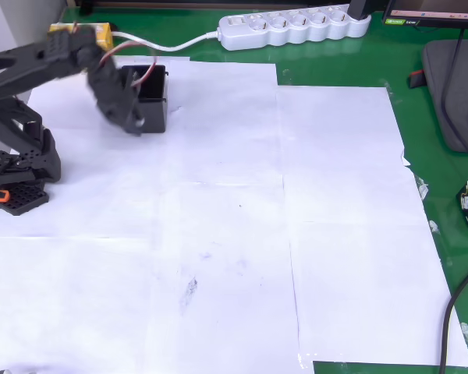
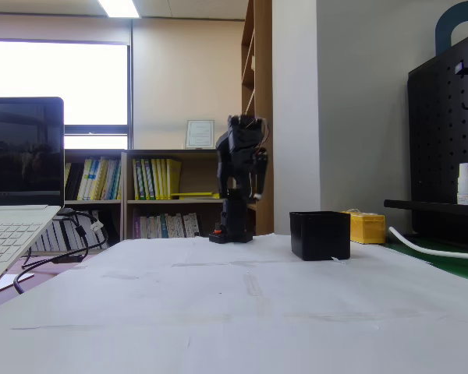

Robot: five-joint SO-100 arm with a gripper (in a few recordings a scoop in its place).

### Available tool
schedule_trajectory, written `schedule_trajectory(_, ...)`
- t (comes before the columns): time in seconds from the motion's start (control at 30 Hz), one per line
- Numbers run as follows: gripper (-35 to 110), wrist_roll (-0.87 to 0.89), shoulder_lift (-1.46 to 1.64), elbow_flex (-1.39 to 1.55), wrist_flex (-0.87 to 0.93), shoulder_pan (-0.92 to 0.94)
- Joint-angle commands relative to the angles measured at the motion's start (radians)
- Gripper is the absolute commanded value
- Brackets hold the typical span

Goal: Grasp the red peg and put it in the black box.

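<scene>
The black box (image 1: 154, 100) stands at the upper left of the white paper, and in the fixed view the black box (image 2: 320, 234) sits right of the arm's base. My black gripper (image 1: 131, 115) is motion-blurred and overlaps the box's left side from above. The fixed view shows the gripper (image 2: 257, 167) held high on the folded arm, well above the table and left of the box. Its jaws are too dark and blurred to tell whether they are open, shut or holding something. The red peg is hidden.
A yellow box (image 1: 90, 33) lies behind the arm, and a white power strip (image 1: 292, 28) runs along the far edge. White paper sheets (image 1: 218, 234) cover a green mat (image 1: 444, 195). A laptop (image 2: 15, 202) stands at the left of the fixed view. Cables (image 1: 456, 319) run along the right side.
</scene>
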Motion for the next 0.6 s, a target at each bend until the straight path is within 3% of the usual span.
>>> schedule_trajectory(0.0, 0, -0.032, -0.163, -0.170, -0.075, 0.031)
schedule_trajectory(0.27, 0, -0.129, -0.477, -0.663, -0.256, 0.061)
schedule_trajectory(0.57, 0, -0.155, -0.925, -1.003, -0.227, 0.066)
